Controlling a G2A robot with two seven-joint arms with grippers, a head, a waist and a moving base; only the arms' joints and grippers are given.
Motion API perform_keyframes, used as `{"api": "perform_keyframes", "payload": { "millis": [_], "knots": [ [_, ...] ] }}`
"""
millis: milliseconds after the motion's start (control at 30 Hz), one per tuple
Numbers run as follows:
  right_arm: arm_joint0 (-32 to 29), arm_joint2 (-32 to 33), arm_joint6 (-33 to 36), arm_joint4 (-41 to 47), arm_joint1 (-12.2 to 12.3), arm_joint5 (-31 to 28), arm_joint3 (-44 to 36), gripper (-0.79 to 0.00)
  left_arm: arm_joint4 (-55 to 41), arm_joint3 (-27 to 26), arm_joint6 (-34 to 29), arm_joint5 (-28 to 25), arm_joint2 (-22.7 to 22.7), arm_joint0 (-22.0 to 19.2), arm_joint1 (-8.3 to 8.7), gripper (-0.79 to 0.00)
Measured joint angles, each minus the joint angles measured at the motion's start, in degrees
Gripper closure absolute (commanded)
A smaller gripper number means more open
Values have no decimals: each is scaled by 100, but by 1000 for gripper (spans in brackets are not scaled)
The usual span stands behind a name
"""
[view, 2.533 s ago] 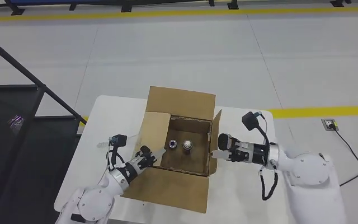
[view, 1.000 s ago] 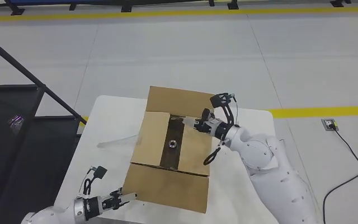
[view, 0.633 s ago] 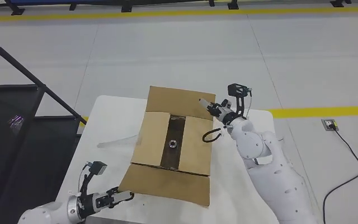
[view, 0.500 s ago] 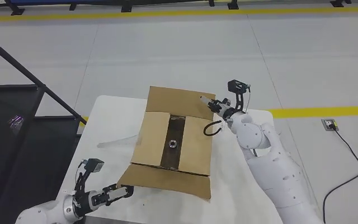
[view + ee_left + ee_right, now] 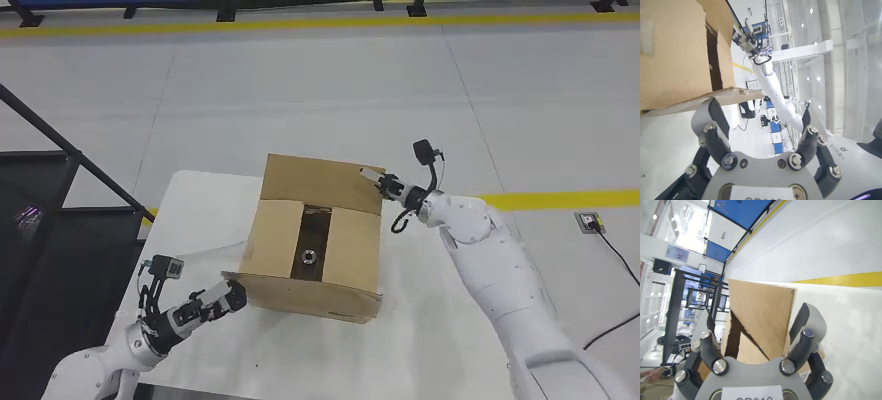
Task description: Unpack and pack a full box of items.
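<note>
Counter point(image 5: 425, 315) first: over its near part my left fingers point(image 5: 718, 115) hang, spread wide with nothing held between them. In the top view they sit just off the near left corner of the box point(image 5: 315, 240). One pad lies right under the ragged edge of the front flap point(image 5: 725, 96), which juts out from the box's near side. Whether pad and cardboard touch, I cannot tell.

The box itself stands about mid-counter. Its two side flaps point(image 5: 275, 235) are folded in over the top, but they do not meet. A dark gap runs between them, and through it I see one small round item point(image 5: 309, 257) down inside. Anything else in there is hidden by the cardboard.

Farther on, the back flap point(image 5: 322, 182) is raised rather than folded in. My right fingers point(image 5: 799, 321) are at its far right corner, also open wide. From my right wrist, the flap's board stands between the two pads and they grip nothing. I cannot tell whether either one brushes it.

Past the counter lies pale floor, with a yellow line point(image 5: 560, 200) across it.
</note>
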Motion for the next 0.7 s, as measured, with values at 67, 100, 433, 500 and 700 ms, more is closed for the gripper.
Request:
{"api": "perform_keyframes", "payload": {
  "millis": [67,100,433,500,700],
  "knots": [
    [56,112,363,377,22,-632,205,-785,220,1,254,121,82,-80,-5,-785],
    [53,171,574,598,31,-921,261,-785,348,1,371,193,120,-110,-6,-785],
    [-190,351,2171,2058,301,-1581,-321,-785,1497,-97,1301,618,725,-423,-50,-785],
    [-342,317,2280,2214,383,-1474,-680,-785,1540,-85,1382,667,806,-486,-59,-785],
    [-777,216,3085,2730,695,-671,-1703,-785,1778,-23,1590,782,1066,-679,-86,-785]
  ]
}}
